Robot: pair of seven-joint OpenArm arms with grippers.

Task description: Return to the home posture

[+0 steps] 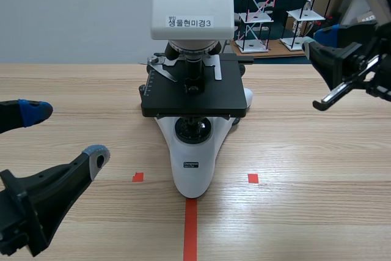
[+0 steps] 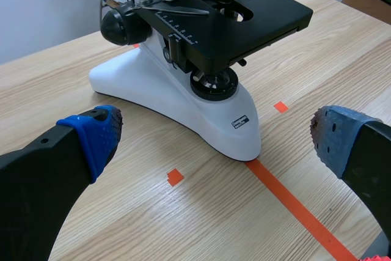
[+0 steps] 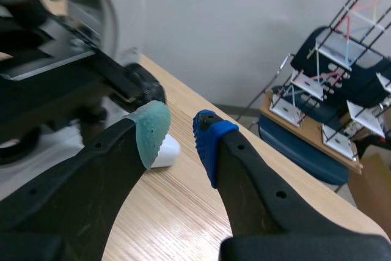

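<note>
Left gripper (image 1: 64,132) (image 2: 217,136), low over the near left of the light wooden table (image 1: 305,212), fingers spread wide apart and holding nothing; its blue dotted pads (image 2: 98,132) are well to the left of the base of a white-bodied microscope with a black stage (image 1: 194,157) (image 2: 183,102), without touching it. Right gripper (image 1: 319,38) (image 3: 180,132), raised at the far right just beside the stage, fingers drawn nearly together with only a slit between the pads, nothing between them. Microscope upright at table centre.
</note>
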